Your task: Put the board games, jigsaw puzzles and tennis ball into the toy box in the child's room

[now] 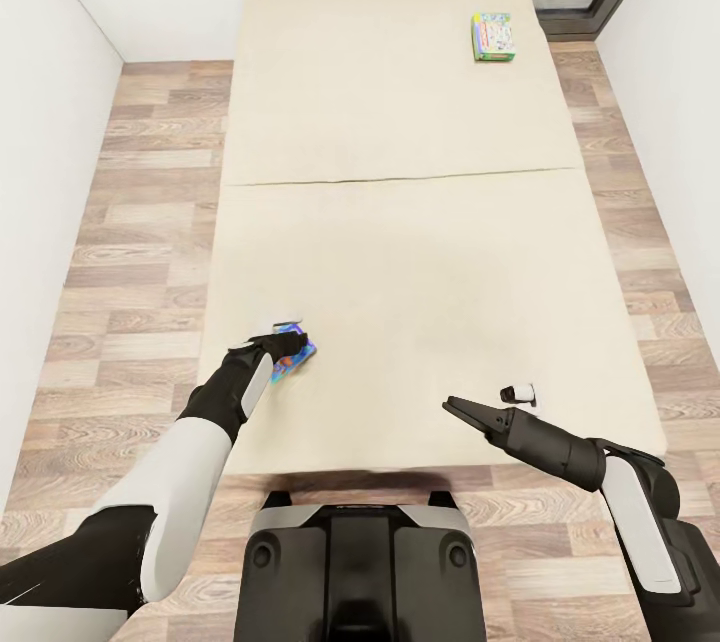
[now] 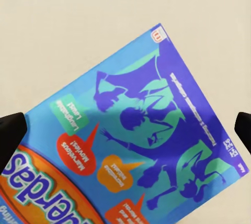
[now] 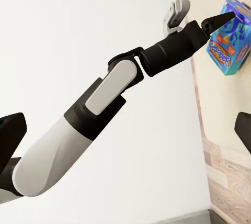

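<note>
Our left claw hovers spread over the blue game near the bed edge; right claw is spread wide open, mattress around bare.

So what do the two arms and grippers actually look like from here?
Both arms match: glossy white shells on the upper segments, black joints, and matte black forearms tapering to slim, pointed black fingers. The left gripper and right gripper carry no visible markings or loose cables. A small white-and-black bracket sits beside each wrist.
</note>
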